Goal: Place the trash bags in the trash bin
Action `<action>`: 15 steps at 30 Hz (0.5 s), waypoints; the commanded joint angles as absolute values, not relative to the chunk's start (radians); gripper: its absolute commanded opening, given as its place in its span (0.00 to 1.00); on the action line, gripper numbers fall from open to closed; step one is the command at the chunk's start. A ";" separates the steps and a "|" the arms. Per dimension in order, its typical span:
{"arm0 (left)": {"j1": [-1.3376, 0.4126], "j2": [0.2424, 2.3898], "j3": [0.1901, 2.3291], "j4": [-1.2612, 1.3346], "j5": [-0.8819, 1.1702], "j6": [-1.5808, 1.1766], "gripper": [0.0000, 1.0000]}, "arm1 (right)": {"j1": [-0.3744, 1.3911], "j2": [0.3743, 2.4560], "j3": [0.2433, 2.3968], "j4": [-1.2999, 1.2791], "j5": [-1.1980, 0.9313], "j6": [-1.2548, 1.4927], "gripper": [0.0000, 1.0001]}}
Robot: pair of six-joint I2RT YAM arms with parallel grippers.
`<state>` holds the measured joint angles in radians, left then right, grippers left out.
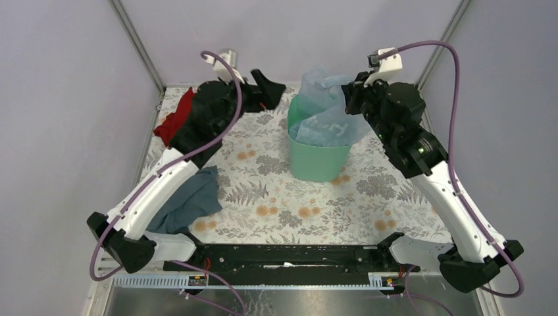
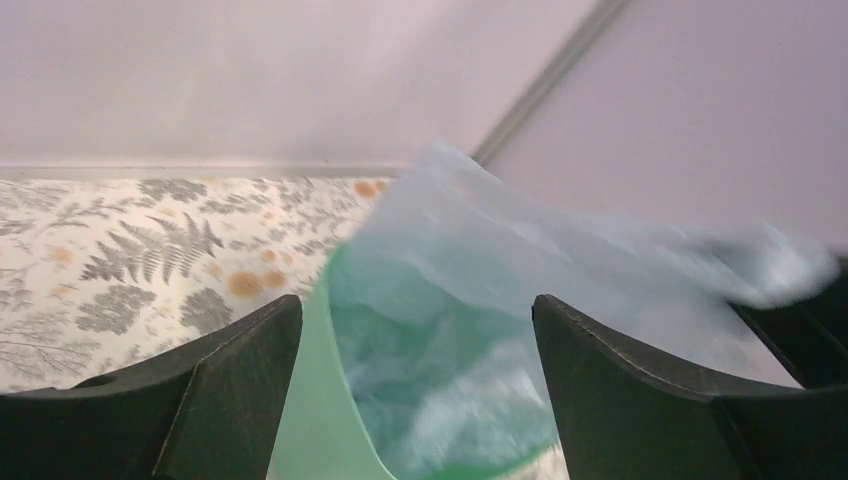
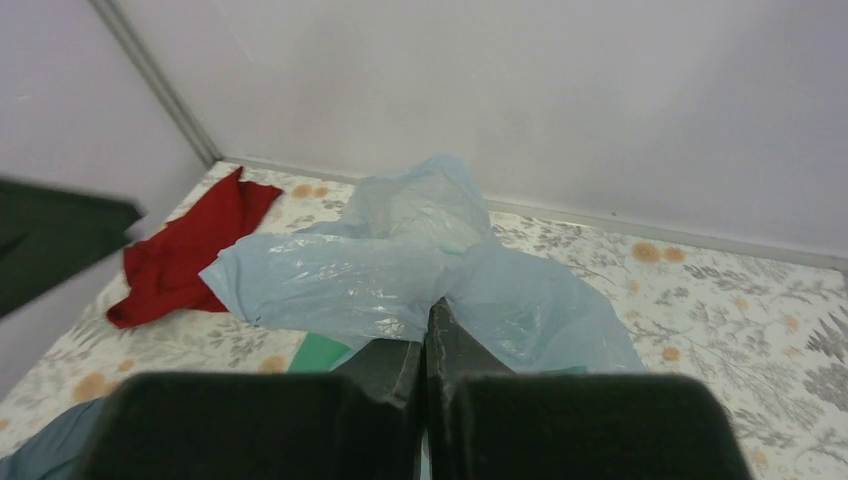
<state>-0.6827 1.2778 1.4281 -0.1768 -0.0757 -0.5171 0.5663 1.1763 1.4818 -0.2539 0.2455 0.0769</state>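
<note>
— What's the right gripper (image 3: 428,335) doing?
— Its fingers are pressed together, pinching the bag (image 3: 400,260) above the bin (image 1: 316,161). The bag is pale-blue, crinkly, see-through film, partly inside, with the rest billowing over the rim.
— And the left gripper (image 2: 417,305)?
— Spread wide, holding nothing, left of the bin.

The table (image 1: 296,210) is seen from above and behind the arm bases by the top camera. From the left wrist, a close, level view is given past the left gripper (image 2: 417,305) onto the trash bin (image 2: 312,420) and trash bag (image 2: 560,250). From the right wrist, the same bag is viewed nearly level, with the red cloth (image 3: 185,250) beyond, also seen overhead.
</note>
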 commanded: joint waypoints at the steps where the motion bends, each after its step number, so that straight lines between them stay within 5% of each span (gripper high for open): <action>1: -0.564 1.366 1.447 -0.094 0.021 -0.610 0.90 | 0.562 1.089 1.469 -0.219 0.117 0.080 0.00; 6: -0.537 1.528 1.628 -0.075 0.127 -0.694 0.90 | 0.562 1.002 1.370 -0.174 0.088 0.041 0.00; 15: -0.654 1.701 1.673 -0.016 0.227 -0.709 0.71 | 0.562 1.035 1.359 -0.150 0.072 0.068 0.00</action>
<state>-0.5835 1.6859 1.6615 -0.0933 0.1749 -0.7086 0.5655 1.0119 1.3613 -0.2157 0.1093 0.0582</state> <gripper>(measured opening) 0.743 0.011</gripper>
